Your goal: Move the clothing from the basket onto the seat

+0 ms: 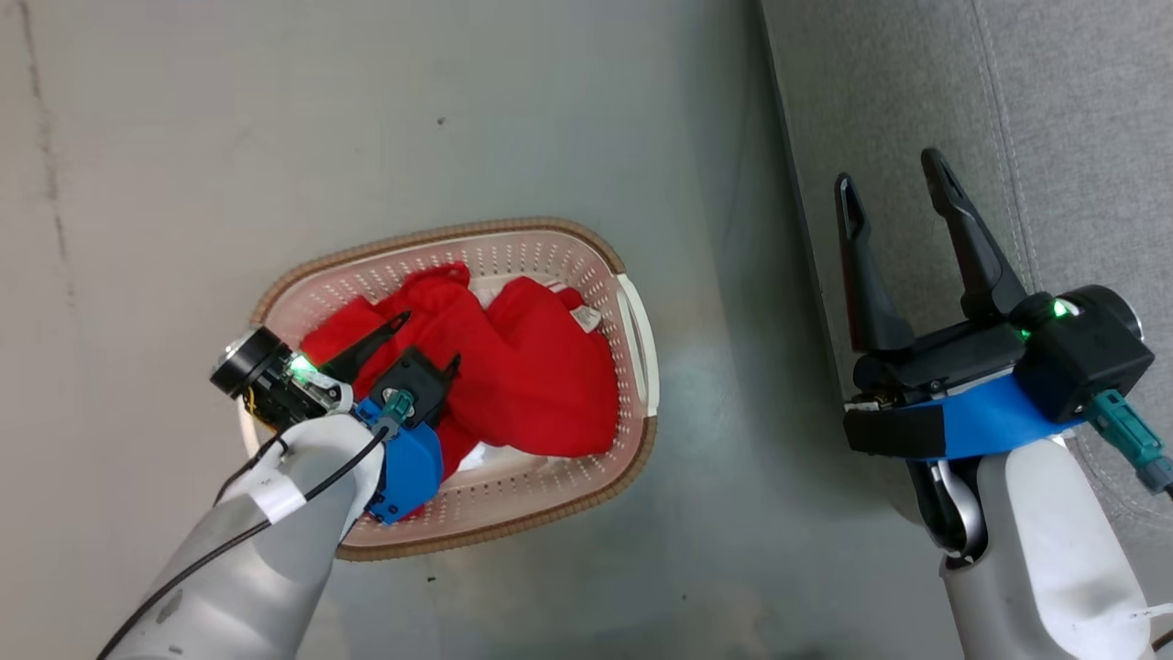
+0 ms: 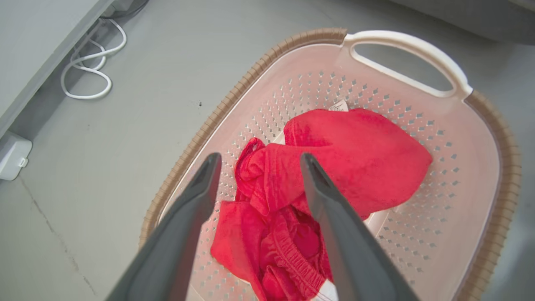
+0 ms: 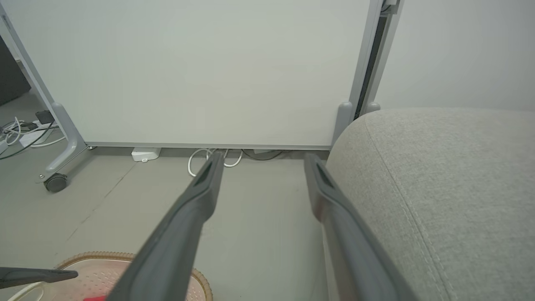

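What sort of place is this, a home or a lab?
Probably a test room staged like a home: there's a grey sofa seat and laundry basket, but also a wheeled partition panel for a wall.

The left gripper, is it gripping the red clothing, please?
No, the left gripper is open, jaws wide apart, with the clothing lying loose in the basket.

Left gripper (image 2: 261,158) is over the basket (image 2: 250,79), fingers spread wide, nothing clamped; contact with the fabric cannot be told. Clothing (image 2: 355,154): a crumpled red heap on the basket's perforated floor, with a small white label (image 2: 339,105) on the side toward the basket's white handle (image 2: 418,44). Outside the basket's brown rim: grey floor (image 2: 138,125), looped white cable (image 2: 87,71).
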### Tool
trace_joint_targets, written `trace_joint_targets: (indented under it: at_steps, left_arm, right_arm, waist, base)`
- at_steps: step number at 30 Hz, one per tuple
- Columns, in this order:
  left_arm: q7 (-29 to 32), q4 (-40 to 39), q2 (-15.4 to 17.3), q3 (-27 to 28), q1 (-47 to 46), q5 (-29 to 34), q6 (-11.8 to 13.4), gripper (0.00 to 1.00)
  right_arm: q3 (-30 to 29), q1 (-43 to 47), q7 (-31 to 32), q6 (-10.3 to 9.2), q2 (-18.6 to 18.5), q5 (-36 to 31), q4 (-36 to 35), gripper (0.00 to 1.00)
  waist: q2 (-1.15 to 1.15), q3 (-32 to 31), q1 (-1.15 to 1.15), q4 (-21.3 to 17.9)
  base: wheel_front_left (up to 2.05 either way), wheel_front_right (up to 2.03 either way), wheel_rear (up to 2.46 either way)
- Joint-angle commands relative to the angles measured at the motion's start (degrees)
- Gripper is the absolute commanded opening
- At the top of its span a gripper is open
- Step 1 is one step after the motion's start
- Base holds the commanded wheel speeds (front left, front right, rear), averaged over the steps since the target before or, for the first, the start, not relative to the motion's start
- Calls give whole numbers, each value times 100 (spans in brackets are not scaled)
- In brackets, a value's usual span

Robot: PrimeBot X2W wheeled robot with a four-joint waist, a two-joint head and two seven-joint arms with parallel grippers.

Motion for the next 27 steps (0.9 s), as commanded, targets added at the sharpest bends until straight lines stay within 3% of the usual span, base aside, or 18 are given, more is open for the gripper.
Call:
trace_joint_targets:
  at_steps: [1,9,27]
  left_arm:
    - [-17,257,40,-213,-239,48,0,100]
    - [348,1131,38,-1066,-786,-27,0,100]
    - [1667,1327,446,-2511,-1592,85,0,100]
  right_arm:
    - [-6,-146,-20,3,-18,24,-63,100]
    - [-10,-348,-20,3,-17,33,-231,100]
    - [-72,-559,-20,3,-17,92,-578,100]
  waist:
    - [0,293,-1,-130]
    - [0,895,-1,-280]
    - [0,1746,-1,-466]
  base:
    - [0,0,0]
    - [0,0,0]
    - [0,0,0]
